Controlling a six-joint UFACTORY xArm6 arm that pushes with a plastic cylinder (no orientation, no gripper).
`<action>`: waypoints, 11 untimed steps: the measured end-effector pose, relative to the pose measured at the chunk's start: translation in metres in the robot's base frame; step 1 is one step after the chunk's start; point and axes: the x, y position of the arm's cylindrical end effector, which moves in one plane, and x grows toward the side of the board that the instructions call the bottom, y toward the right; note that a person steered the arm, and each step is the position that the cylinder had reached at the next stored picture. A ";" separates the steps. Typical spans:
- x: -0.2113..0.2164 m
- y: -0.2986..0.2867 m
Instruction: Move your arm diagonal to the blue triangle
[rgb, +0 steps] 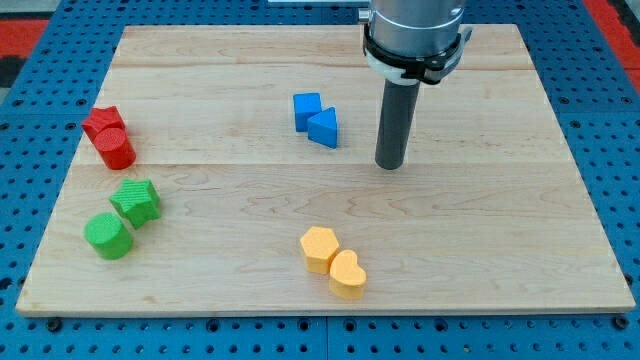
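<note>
The blue triangle (324, 128) lies on the wooden board above the middle, touching a blue cube (306, 109) at its upper left. My tip (390, 164) rests on the board to the right of the triangle and slightly lower, about a block's width away from it. The dark rod rises from the tip to the arm's grey end at the view's top.
A red star-like block (102, 122) and a red cylinder (116, 148) sit at the left. A green star-like block (137, 200) and a green cylinder (108, 236) sit below them. A yellow hexagon (319, 248) and a yellow heart (347, 274) lie near the bottom middle.
</note>
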 end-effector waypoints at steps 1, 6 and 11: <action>0.001 0.000; 0.003 0.011; 0.004 0.007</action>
